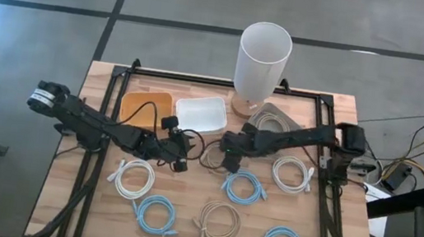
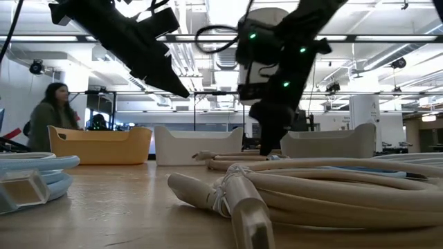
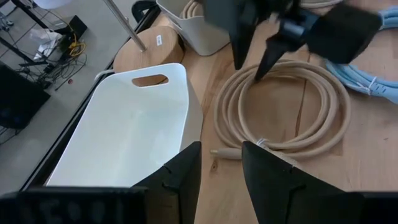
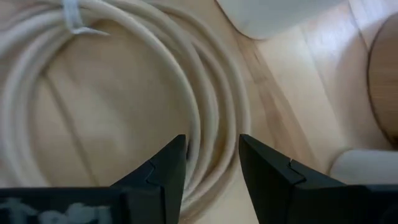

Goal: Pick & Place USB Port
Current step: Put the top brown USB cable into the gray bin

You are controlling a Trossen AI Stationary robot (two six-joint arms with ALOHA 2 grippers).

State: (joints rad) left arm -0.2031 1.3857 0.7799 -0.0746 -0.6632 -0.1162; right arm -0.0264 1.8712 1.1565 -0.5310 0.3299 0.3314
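A beige coiled cable (image 1: 210, 160) lies flat on the table's middle, tied with a white band (image 3: 261, 142); its plug end (image 3: 222, 153) points toward my left gripper. My right gripper (image 4: 211, 163) is open and points down over the coil's far side (image 3: 273, 70). One finger stands on either side of the bundled strands (image 4: 208, 118), and no touch shows. My left gripper (image 3: 221, 171) is open, hovering just left of the coil beside the white tray (image 3: 124, 130). In the low view my right gripper (image 2: 266, 135) hangs just above the coil (image 2: 325, 169).
Far side holds an orange tray (image 1: 145, 107), a white tray (image 1: 200, 113), a grey tray with a cable (image 1: 274, 123) and a tall white cylinder on a wooden base (image 1: 262, 59). Several coiled cables, white (image 1: 131, 178), blue (image 1: 246, 186) and beige (image 1: 218, 222), lie nearer.
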